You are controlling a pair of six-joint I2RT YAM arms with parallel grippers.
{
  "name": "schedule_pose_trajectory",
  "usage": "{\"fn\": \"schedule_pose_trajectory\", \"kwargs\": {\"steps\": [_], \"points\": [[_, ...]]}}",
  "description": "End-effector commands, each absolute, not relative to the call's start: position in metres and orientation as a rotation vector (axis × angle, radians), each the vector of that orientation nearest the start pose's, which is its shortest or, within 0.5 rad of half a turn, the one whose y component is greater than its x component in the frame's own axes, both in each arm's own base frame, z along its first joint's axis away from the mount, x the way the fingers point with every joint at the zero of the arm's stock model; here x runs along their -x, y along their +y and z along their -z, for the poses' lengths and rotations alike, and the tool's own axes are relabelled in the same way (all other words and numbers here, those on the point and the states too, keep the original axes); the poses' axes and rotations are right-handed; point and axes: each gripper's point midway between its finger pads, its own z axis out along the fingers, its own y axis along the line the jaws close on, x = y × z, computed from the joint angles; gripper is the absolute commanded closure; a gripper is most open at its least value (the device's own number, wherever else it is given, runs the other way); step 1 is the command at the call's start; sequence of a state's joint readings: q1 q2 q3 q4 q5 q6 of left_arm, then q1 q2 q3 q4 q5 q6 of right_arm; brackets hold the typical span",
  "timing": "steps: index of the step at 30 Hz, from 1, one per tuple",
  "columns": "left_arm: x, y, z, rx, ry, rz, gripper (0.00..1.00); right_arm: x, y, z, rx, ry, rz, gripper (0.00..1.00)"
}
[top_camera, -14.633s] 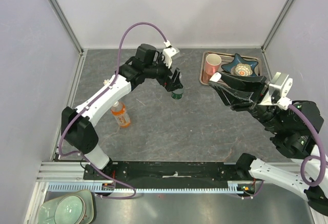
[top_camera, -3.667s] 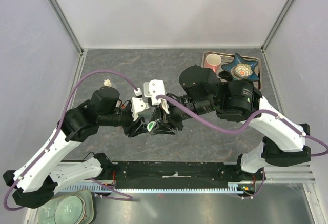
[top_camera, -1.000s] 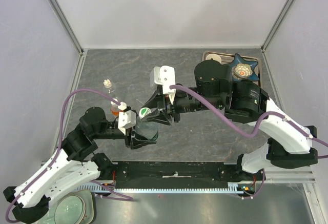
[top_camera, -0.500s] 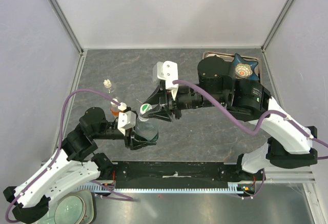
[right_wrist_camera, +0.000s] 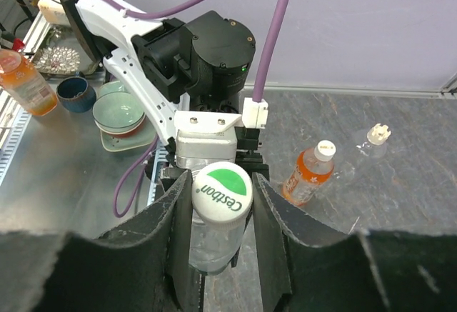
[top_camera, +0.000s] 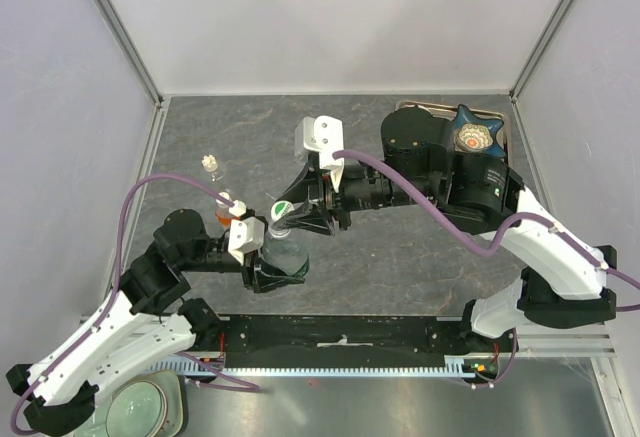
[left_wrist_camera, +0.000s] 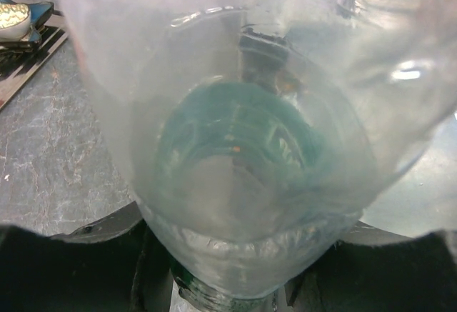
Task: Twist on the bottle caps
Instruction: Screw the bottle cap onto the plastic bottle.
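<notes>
Clear bottle [top_camera: 287, 257] is gripped at its body by the left fingers [top_camera: 262, 275], left of centre toward the near edge of the surface [top_camera: 400, 257]. White cap [right_wrist_camera: 223, 190] is pinched on both sides by the right fingers [right_wrist_camera: 170, 244] at the bottle's mouth; thread engagement cannot be told. Orange bottle [right_wrist_camera: 307, 173], capped, and tiny bottle [right_wrist_camera: 375, 137] are stood toward the left edge. The orange one is half hidden by the left arm from above and shown whole only in the right wrist view. Tray [top_camera: 410, 107] with star dish [top_camera: 470, 137] is set in the far right corner, partly covered by the right arm. Left wrist view is filled by the clear bottle. Both forearms are held well above the surface and pointed inward.
</notes>
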State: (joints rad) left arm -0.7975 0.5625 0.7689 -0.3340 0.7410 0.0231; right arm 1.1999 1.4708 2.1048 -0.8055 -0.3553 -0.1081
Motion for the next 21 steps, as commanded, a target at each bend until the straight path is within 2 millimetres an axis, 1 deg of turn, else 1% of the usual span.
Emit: {"fn": "schedule_pose_trajectory", "kwargs": {"steps": [1, 7, 21], "points": [[-0.068, -0.241, -0.309, -1.216, 1.28, 1.202, 0.67, -0.082, 0.386, -0.484, 1.359, 1.296, -1.14, 0.58], [-0.07, -0.241, -0.309, -1.209, 1.282, 1.195, 0.68, -0.071, 0.387, -0.479, 1.397, 1.299, -1.198, 0.56], [-0.071, -0.239, -0.309, -1.202, 1.283, 1.19, 0.7, -0.057, 0.381, -0.482, 1.44, 1.296, -1.306, 0.52]]}}
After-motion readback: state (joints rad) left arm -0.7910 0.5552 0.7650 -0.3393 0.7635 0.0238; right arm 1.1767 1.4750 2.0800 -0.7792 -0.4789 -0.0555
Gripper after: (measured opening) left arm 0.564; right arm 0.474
